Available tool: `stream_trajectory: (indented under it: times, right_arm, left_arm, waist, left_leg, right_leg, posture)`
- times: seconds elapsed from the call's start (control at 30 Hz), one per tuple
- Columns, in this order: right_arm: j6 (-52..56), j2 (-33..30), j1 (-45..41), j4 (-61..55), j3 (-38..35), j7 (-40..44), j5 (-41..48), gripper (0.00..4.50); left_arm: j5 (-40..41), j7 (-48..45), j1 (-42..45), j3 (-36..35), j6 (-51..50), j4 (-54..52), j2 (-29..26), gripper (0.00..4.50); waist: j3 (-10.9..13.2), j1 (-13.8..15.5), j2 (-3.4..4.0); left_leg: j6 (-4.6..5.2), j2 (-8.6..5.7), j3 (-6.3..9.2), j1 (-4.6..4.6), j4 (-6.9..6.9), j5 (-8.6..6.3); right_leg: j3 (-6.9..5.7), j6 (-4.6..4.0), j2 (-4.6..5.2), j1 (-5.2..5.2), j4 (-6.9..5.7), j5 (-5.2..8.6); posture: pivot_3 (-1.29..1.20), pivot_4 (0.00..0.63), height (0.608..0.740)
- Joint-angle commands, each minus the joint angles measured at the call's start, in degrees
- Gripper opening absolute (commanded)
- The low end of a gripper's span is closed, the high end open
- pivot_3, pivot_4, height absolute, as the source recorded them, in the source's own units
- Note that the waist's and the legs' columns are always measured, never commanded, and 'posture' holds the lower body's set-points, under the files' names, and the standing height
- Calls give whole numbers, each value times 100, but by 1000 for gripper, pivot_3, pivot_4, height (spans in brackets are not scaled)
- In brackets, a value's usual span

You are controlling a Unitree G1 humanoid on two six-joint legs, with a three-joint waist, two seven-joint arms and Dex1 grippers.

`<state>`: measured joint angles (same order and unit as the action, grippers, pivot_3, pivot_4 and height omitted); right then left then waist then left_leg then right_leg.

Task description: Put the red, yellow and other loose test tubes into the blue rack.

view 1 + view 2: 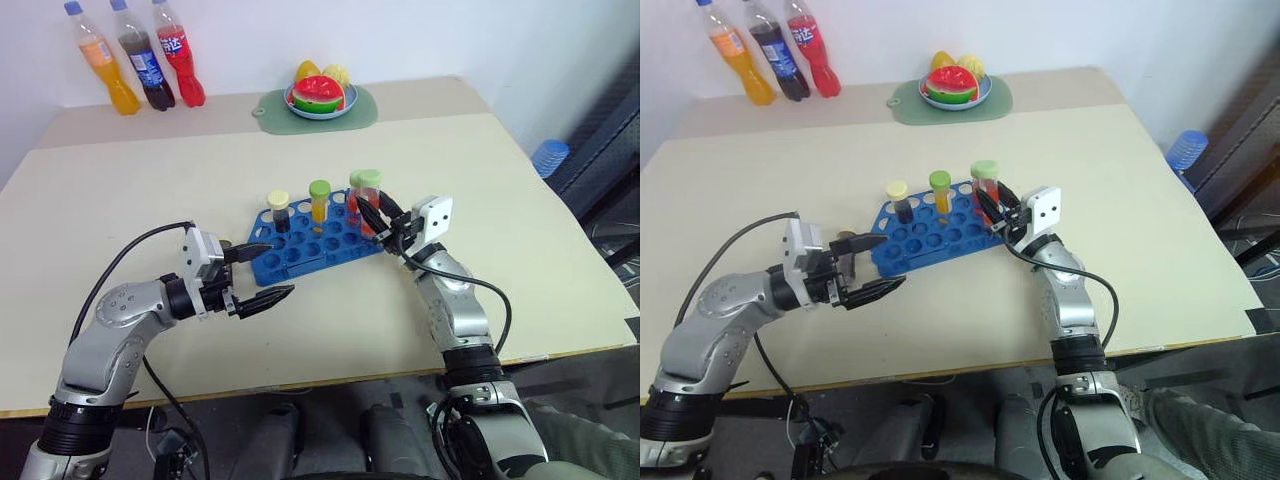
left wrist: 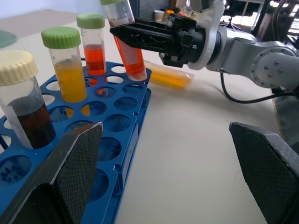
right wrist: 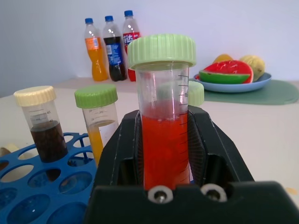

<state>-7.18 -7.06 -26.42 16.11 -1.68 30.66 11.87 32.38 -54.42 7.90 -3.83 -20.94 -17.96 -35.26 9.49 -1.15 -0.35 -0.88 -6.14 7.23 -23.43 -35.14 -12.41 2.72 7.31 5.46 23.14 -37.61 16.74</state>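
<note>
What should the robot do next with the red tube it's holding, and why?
Probably lower it. The right gripper holds the red tube tilted, its tip at an end hole of the blue rack, so straightening it and easing it down should seat it.

Looks like a robot test room, staged: plain table (image 1: pixel 120 200) against white wall, soda bottles (image 1: pixel 145 60), toy fruit plate (image 1: pixel 320 108) (props), blue tube rack (image 1: pixel 300 252).
</note>
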Motion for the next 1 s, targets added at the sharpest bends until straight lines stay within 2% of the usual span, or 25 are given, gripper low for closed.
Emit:
stream_trajectory:
  times: [0.03, 0.1, 0.2, 0.33, 0.4, 0.47, 0.57, 0.67, 0.73, 0.83, 1.0]
  right_arm:
    - [-200, 85, -11, 264, 114, -45, -119, 1006]
    - [-55, 76, 90, 160, 164, 285, 126, 1006]
    - [-68, 40, 240, -92, 198, 336, 138, 2145]
    - [296, -280, 539, -967, 286, 105, -160, 4191]
    - [777, -516, 723, -1573, 317, -27, -299, 4191]
    - [2016, -976, 1003, -2632, 280, -176, -379, 4191]
    - [4105, -1708, 1151, -4011, 57, -153, 129, 4191]
    - [6183, -2350, 785, -4638, -355, -91, 797, 4191]
    - [7251, -2459, 310, -4543, -602, -218, 1070, 4191]
    - [8863, -2433, -746, -3655, -801, -434, 1164, 4191]
    - [9516, -2462, -1750, -2292, -629, -508, 1085, 4191]
  left_arm:
    - [93, 46, 19, -141, 14, -247, -33, 4500]
    - [129, 82, 26, -137, -10, -248, -2, 4500]
    - [155, 78, 31, -102, -8, -233, 6, 4500]
    - [166, 56, 41, -74, 11, -176, 28, 4500]
    - [166, 43, 47, -63, 18, -152, 41, 4500]
    - [164, 40, 65, -33, 22, -135, 73, 4500]
    - [150, 28, 105, 12, 39, -91, 128, 4500]
    - [134, 4, 153, 64, 55, -38, 198, 4500]
    - [107, 1, 176, 97, 62, -12, 240, 4500]
    - [96, -12, 154, 133, 67, -32, 273, 4500]
    - [130, 16, 67, 84, 54, -144, 257, 4500]
  waist:
    - [-1, -3, 0]
    - [-1, -7, 0]
    - [-1, -4, 0]
    - [2, 23, 5]
    - [2, 47, 5]
    - [1, 66, 3]
    - [0, 69, 1]
    - [1, 45, 1]
    - [1, 31, 1]
    - [1, 37, 2]
    - [1, 70, 0]
  left_leg:
    - [0, 1, 0, 1, 0, 0]
    - [-1, 2, 0, 3, 0, 0]
    - [-1, 2, 0, 3, 1, 0]
    - [-1, 1, 0, -2, 7, 0]
    - [0, -2, 0, -4, 2, 0]
    - [0, -3, 1, -4, 0, 0]
    - [2, -4, 6, -5, 0, -1]
    - [2, -1, 6, -6, 0, -2]
    - [3, 3, 5, -6, 2, -2]
    - [3, 4, 0, -7, 4, -2]
    - [9, 0, 2, -18, 2, -5]
  right_leg:
    - [0, 0, -1, 0, 0, 0]
    - [0, 0, -2, 0, 0, 0]
    - [1, 0, -2, -3, -1, 0]
    - [2, -1, 0, 2, 0, 1]
    - [2, -1, 2, 9, 0, 1]
    - [1, -1, 3, 9, 1, 0]
    - [-1, -1, 6, 7, 4, 1]
    - [-1, -2, 11, -7, 5, 1]
    - [0, -2, 11, -7, 5, 2]
    - [0, -4, 12, -5, 6, 3]
    - [-5, -4, 17, -6, 22, 2]
  posture:
    - [0, 150, 740]
    - [0, 150, 740]
    - [0, 150, 740]
    - [0, 150, 740]
    - [0, 150, 740]
    - [0, 150, 740]
    - [0, 150, 740]
    - [0, 150, 740]
    - [0, 150, 740]
    - [0, 150, 740]
    - [0, 150, 740]
